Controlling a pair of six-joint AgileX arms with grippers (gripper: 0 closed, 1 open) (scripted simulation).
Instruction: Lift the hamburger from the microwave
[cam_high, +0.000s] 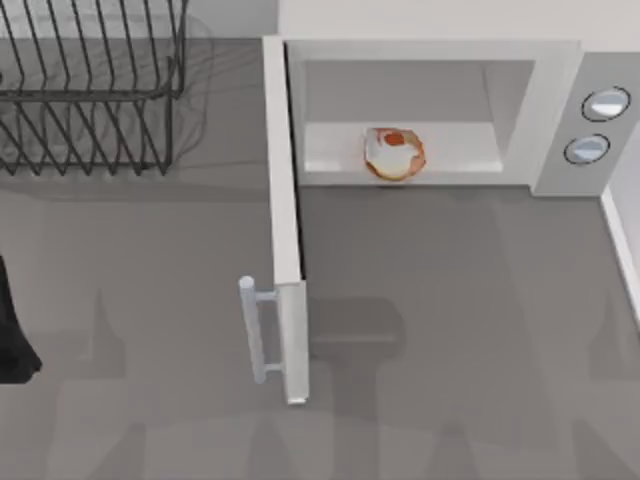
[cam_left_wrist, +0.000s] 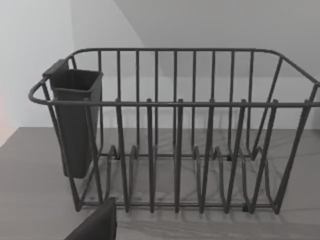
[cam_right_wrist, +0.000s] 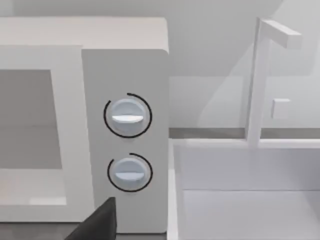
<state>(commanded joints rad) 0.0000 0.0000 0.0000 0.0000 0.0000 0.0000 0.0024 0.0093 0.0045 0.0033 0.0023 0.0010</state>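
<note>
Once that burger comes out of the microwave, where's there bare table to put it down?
The widest bare patch is the grey table in front of the microwave, right of its open door. Another lies left of the door, below the black wire rack. The hamburger sits inside.

The hamburger (cam_high: 394, 153) sits inside the microwave (cam_high: 555, 110), right of the wire rack (cam_high: 90, 90).

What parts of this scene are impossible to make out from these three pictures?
- Hamburger underside: top view, it faces the microwave floor.
- Rack far end: top view, cut by the edge.
- Left arm: top view, only a dark piece at the left edge.
- Microwave cavity: right wrist view, cut by the edge.
</note>
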